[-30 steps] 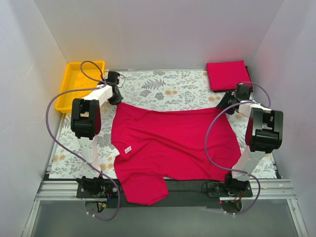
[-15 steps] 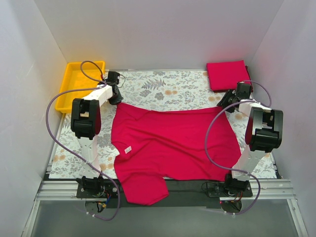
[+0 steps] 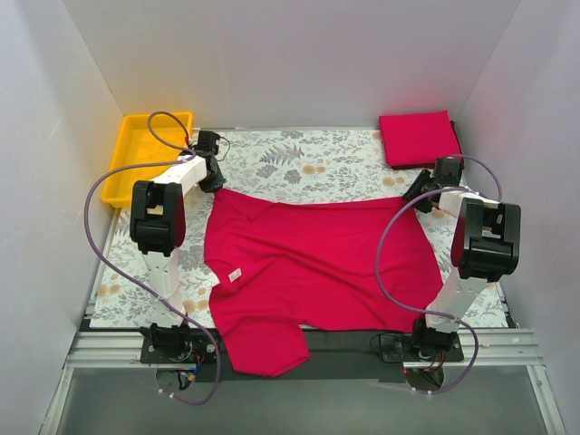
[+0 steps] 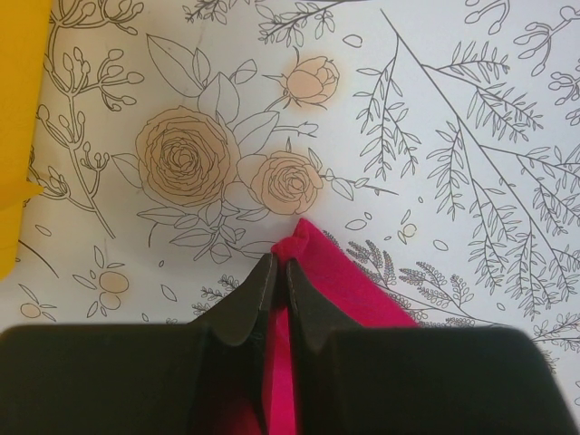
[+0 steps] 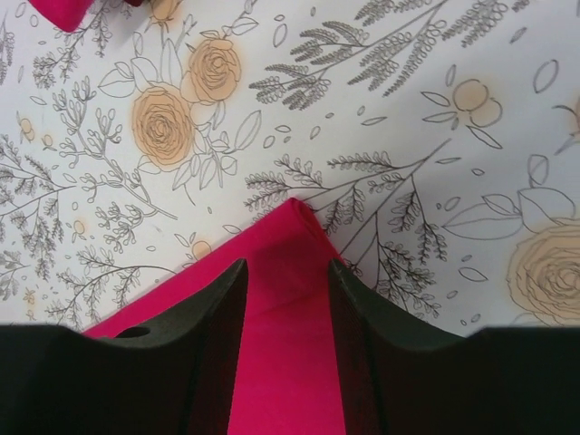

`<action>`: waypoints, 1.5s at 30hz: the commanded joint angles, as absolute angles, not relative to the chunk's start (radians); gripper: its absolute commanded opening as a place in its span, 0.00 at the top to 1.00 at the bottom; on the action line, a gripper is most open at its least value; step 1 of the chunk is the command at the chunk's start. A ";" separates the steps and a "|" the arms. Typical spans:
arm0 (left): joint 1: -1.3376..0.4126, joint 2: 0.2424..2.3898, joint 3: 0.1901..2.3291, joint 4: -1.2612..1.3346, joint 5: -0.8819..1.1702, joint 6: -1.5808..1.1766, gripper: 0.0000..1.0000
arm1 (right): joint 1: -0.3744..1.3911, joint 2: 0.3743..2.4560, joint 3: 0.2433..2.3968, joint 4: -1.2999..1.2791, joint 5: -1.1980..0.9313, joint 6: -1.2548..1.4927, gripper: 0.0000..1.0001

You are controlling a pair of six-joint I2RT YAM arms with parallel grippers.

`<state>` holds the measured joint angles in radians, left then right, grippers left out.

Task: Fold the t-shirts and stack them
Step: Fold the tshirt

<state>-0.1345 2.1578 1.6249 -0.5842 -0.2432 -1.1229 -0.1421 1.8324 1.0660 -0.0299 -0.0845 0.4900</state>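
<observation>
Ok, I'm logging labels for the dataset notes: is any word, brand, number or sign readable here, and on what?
No text can be read.
The white neck tag on the spread t-shirt: too small to tell whether it bears print.
The yellow tray, folded t-shirt and floral table cover: no lettering visible.

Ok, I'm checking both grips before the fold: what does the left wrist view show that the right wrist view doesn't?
Only the left wrist view: the left gripper with jaws pinched shut on a corner of the spread crimson-red cloth t-shirt, and a strip of the yellow plastic tray at the left edge. Only the right wrist view: the right gripper, jaws apart, straddling another corner of that shirt, plus a scrap of red cloth at the top-left edge. Both: the shirt's red fabric on the flower-printed table cover.
</observation>
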 commanded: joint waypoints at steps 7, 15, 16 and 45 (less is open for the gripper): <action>-0.135 2.080 1.635 -0.598 -0.253 -1.112 1.00 | -0.166 1.787 1.028 -0.025 -0.052 0.529 0.51; -0.135 2.082 1.637 -0.600 -0.252 -1.112 1.00 | -0.166 1.835 1.055 -0.009 -0.127 0.515 0.53; -0.135 2.082 1.635 -0.600 -0.252 -1.112 1.00 | -0.164 1.839 1.058 -0.009 -0.135 0.517 0.53; -0.135 2.083 1.643 -0.606 -0.264 -1.117 1.00 | -0.166 1.835 1.104 0.032 -0.173 0.529 0.77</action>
